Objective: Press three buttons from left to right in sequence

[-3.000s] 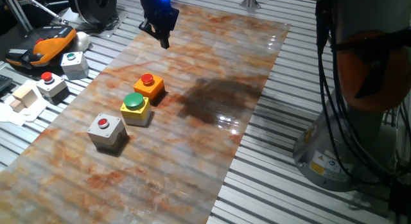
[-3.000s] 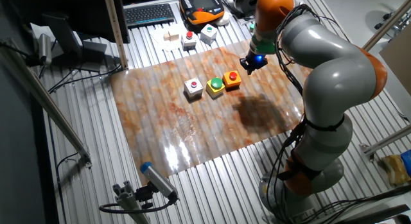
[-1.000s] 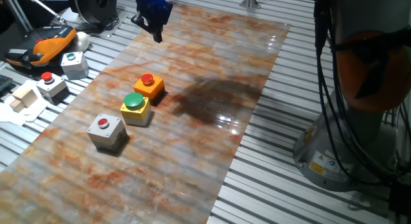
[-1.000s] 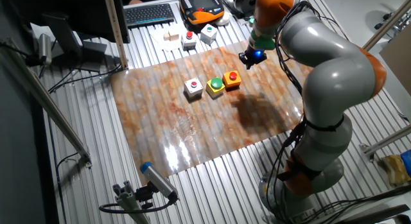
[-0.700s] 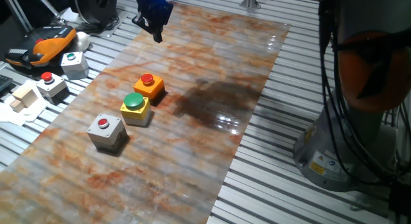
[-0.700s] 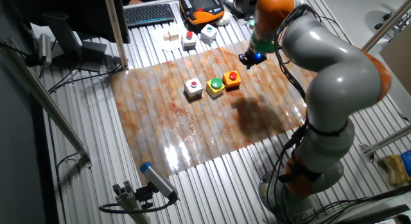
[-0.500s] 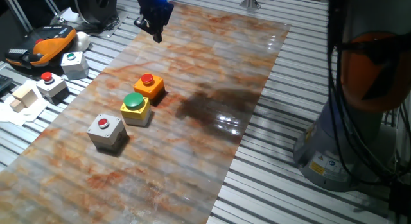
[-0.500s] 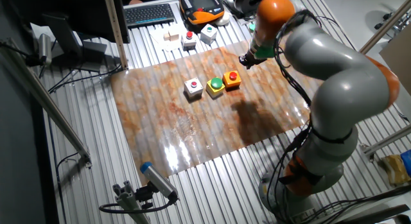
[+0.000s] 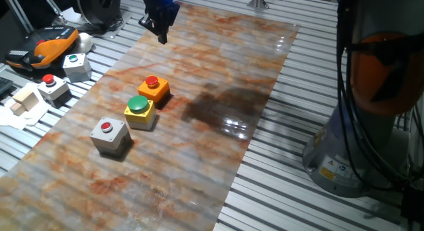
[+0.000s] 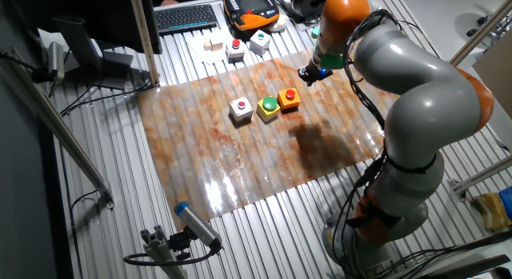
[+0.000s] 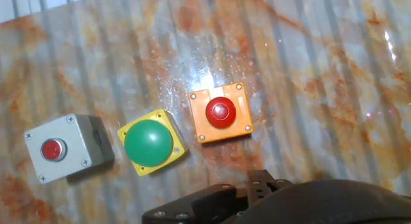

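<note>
Three button boxes stand in a row on the marbled mat (image 9: 218, 65): a grey box with a red button (image 9: 109, 134) (image 10: 242, 109) (image 11: 61, 149), a yellow box with a larger green button (image 9: 139, 110) (image 10: 267, 105) (image 11: 149, 142), and an orange box with a red button (image 9: 154, 87) (image 10: 289, 98) (image 11: 219, 112). My gripper (image 9: 161, 34) (image 10: 306, 75) hangs in the air beyond the orange box, near the mat's far edge, touching nothing. The hand view looks down on all three boxes. Only the dark gripper body shows at its bottom edge, and no view shows a gap between the fingertips.
Off the mat stand a grey box with a green button (image 9: 76, 65), a light-grey box with a red button (image 9: 52, 87), wooden blocks (image 9: 23, 98) and an orange-black pendant (image 9: 50, 47). The robot's base (image 9: 358, 125) stands to the mat's right. A keyboard (image 10: 186, 17) lies behind.
Since three seconds ago my gripper has moved up and away from the orange box toward the mat's far edge. Over the last second it has barely moved; the elbow has shifted.
</note>
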{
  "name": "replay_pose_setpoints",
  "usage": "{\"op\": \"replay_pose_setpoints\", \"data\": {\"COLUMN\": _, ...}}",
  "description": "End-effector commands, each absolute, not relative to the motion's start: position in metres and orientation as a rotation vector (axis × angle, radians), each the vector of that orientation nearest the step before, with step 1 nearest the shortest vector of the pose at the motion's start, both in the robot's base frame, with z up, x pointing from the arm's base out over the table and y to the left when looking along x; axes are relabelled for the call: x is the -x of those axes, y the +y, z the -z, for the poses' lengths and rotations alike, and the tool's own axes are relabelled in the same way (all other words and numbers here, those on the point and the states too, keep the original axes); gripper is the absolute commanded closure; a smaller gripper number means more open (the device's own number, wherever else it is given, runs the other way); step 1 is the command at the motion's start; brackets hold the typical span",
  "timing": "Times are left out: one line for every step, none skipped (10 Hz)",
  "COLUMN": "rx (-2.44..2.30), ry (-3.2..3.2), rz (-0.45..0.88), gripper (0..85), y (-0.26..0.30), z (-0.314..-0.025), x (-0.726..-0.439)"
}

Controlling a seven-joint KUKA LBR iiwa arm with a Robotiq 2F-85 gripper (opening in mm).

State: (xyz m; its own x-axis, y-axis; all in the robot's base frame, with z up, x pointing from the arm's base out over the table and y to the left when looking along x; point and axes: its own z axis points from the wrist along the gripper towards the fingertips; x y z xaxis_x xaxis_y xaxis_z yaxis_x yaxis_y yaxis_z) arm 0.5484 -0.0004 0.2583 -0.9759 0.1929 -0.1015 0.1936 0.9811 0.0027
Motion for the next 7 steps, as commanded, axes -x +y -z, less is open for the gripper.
{"op": "replay_pose_setpoints", "data": {"rx": -0.306, "ry": 3.024, "rz": 0.013, "gripper": 85.0, "y": -0.001, "z": -0.250, "x": -0.558}}
{"op": "replay_pose_setpoints", "data": {"rx": -0.305, "ry": 3.033, "rz": 0.016, "gripper": 85.0, "y": -0.002, "z": -0.240, "x": -0.570}}
{"op": "replay_pose_setpoints", "data": {"rx": -0.313, "ry": 3.040, "rz": 0.013, "gripper": 85.0, "y": -0.003, "z": -0.229, "x": -0.580}}
{"op": "replay_pose_setpoints", "data": {"rx": -0.320, "ry": 3.046, "rz": 0.000, "gripper": 85.0, "y": -0.003, "z": -0.216, "x": -0.590}}
{"op": "replay_pose_setpoints", "data": {"rx": -0.309, "ry": 3.055, "rz": 0.008, "gripper": 85.0, "y": -0.002, "z": -0.204, "x": -0.596}}
{"op": "replay_pose_setpoints", "data": {"rx": -0.306, "ry": 3.063, "rz": 0.014, "gripper": 85.0, "y": 0.000, "z": -0.193, "x": -0.601}}
{"op": "replay_pose_setpoints", "data": {"rx": -0.327, "ry": 3.064, "rz": -0.003, "gripper": 85.0, "y": 0.003, "z": -0.182, "x": -0.603}}
